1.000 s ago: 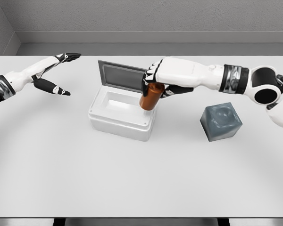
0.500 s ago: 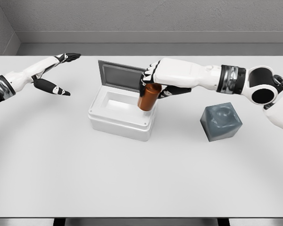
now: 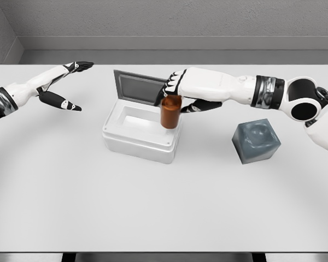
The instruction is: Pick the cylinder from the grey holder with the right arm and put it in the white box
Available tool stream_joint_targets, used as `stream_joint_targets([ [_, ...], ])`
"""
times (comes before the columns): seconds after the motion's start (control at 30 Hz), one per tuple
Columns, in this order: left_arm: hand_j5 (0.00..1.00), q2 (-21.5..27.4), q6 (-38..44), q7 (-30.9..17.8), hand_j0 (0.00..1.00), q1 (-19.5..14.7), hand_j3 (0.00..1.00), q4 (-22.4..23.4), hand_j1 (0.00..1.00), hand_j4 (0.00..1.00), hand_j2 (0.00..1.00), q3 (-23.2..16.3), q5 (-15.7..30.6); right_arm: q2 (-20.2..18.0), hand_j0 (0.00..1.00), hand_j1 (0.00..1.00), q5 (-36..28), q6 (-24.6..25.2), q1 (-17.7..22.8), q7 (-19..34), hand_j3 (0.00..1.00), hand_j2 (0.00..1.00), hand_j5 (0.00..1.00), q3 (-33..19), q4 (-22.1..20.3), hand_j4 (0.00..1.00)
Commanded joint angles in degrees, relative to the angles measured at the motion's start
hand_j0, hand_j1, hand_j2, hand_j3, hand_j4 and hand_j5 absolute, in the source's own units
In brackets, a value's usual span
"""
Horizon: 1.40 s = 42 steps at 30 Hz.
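Observation:
The brown cylinder (image 3: pixel 170 112) hangs upright over the right end of the open white box (image 3: pixel 135 143), its lower end just inside the box's right rim. My right hand (image 3: pixel 179 98) is curled around the cylinder's top, fingers on the far side and thumb toward the right. The grey holder (image 3: pixel 256 141) stands empty on the table to the right of the box, below my right forearm. My left hand (image 3: pixel 65 86) hovers at the far left with its fingers spread and holds nothing.
The box's grey lid (image 3: pixel 139 87) stands raised along its far edge, just left of my right hand. The white table (image 3: pixel 164 207) ends at a dark front edge near the bottom of the view.
The cylinder has swung from a tilt to upright and shifted slightly left over the box. My right hand has edged left with it. The left arm has not moved.

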Motion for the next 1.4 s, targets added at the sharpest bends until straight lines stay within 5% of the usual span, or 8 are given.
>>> stream_joint_targets([
  [0.0,1.0,0.0,0.1,0.0,1.0,0.0,1.0,0.0,1.0,1.0,1.0,0.1,0.5,0.3,0.75,0.75,-0.4,0.1,0.0,0.2,0.75,0.75,0.75,0.0,-0.2,0.75],
  [0.33,1.0,0.1,0.1,0.0,1.0,0.0,1.0,0.0,1.0,1.0,1.0,0.2,0.5,-0.4,0.92,0.92,-0.6,0.1,-0.3,-0.3,0.92,0.92,0.92,-0.8,-2.3,0.92],
  [0.53,1.0,0.1,0.1,0.0,1.0,-0.2,1.0,0.1,1.0,1.0,1.0,0.6,0.5,-9.5,1.0,1.0,-1.0,0.1,0.1,-4.9,1.0,1.0,1.0,-3.8,-10.0,1.0],
  [0.77,1.0,-1.6,0.1,0.0,1.0,-1.1,1.0,0.1,1.0,1.0,1.0,0.3,0.4,-20.5,1.0,1.0,-1.1,0.1,5.0,-6.5,1.0,1.0,1.0,-4.1,-11.5,1.0],
  [1.0,1.0,-3.4,0.1,0.0,1.0,-3.0,1.0,2.2,1.0,1.0,1.0,0.2,0.3,-21.8,1.0,1.0,-1.1,0.1,5.8,-6.5,1.0,1.0,1.0,-5.1,-11.3,1.0],
  [1.23,1.0,-6.0,0.1,0.0,1.0,-5.9,1.0,3.6,1.0,1.0,1.0,0.3,-8.5,-25.3,1.0,1.0,-3.1,0.1,6.2,-6.6,1.0,1.0,1.0,-5.1,-11.5,1.0],
  [1.37,1.0,-6.6,0.1,0.0,1.0,-6.6,1.0,4.7,1.0,1.0,1.0,0.0,-9.4,-27.2,1.0,1.0,-3.4,0.1,5.8,-6.6,1.0,1.0,1.0,-5.1,-11.6,1.0],
])
